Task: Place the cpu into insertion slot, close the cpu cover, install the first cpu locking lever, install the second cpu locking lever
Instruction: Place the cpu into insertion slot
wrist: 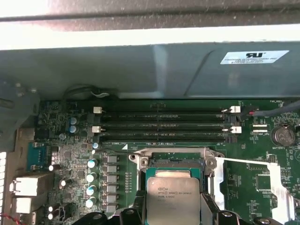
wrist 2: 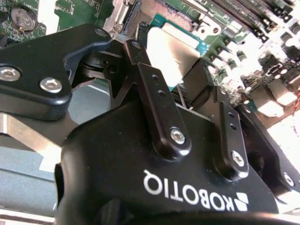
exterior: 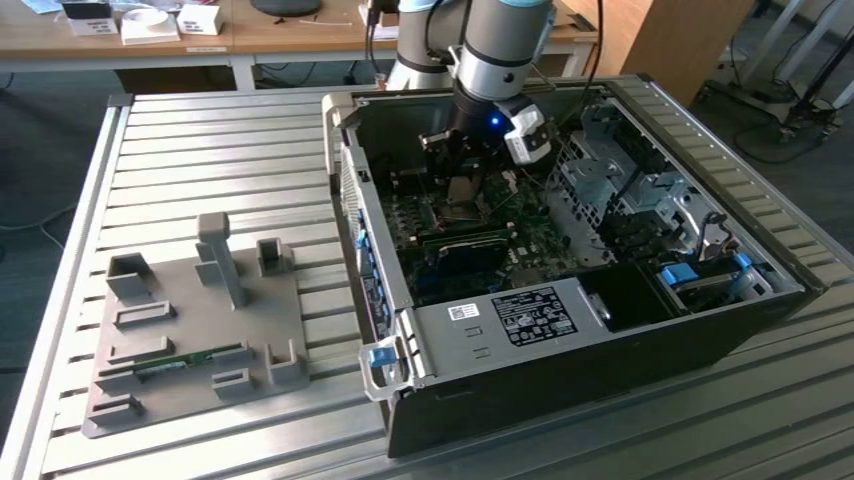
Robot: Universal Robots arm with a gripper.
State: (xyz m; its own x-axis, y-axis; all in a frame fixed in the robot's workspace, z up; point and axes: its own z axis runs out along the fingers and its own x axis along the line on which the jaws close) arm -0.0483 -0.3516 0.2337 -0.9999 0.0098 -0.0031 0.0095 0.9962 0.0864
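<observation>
End effector [wrist 2: 166, 63] closed on cpu [wrist: 173, 199] edges | held over open insertion slot [wrist: 171, 164] | inside computer case [exterior: 601, 390]

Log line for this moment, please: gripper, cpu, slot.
gripper: shut on cpu | cpu: held over slot, not seated | slot: partly uncovered

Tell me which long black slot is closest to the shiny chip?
The memory slot bordering the insertion slot; the others lie farther from the cpu.
</observation>
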